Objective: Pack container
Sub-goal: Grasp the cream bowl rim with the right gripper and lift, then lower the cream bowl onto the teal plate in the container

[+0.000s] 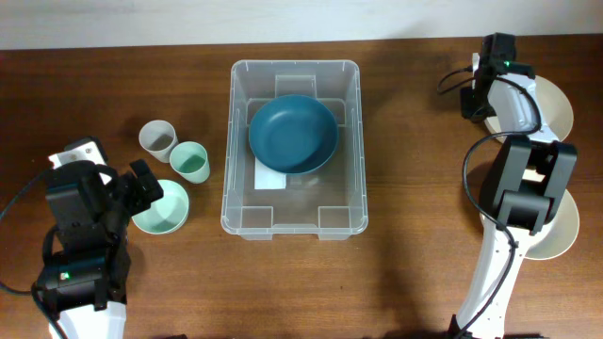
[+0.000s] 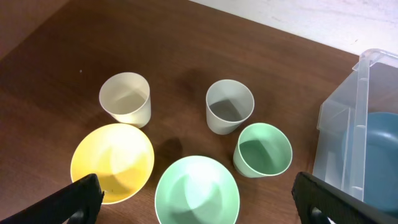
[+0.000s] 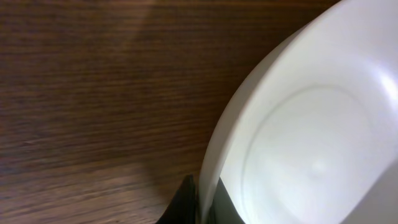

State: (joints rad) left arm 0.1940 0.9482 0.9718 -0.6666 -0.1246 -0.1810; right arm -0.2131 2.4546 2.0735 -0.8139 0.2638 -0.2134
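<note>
The clear plastic container (image 1: 243, 202) stands at the table's middle with a dark blue bowl (image 1: 293, 134) inside; its corner shows in the left wrist view (image 2: 348, 118). My left gripper (image 2: 199, 205) is open and empty, held above a mint bowl (image 2: 197, 190), and it shows in the overhead view (image 1: 132, 193). My right gripper (image 3: 202, 199) is shut on the rim of a white plate (image 3: 311, 143). In the overhead view the right arm (image 1: 513, 108) hides its own fingers.
Left of the container are a grey cup (image 2: 229, 106), a green cup (image 2: 263, 149), a cream cup (image 2: 125, 98) and a yellow bowl (image 2: 112, 160). Two white plates (image 1: 558, 108) (image 1: 558, 231) lie at the right edge, partly under the right arm.
</note>
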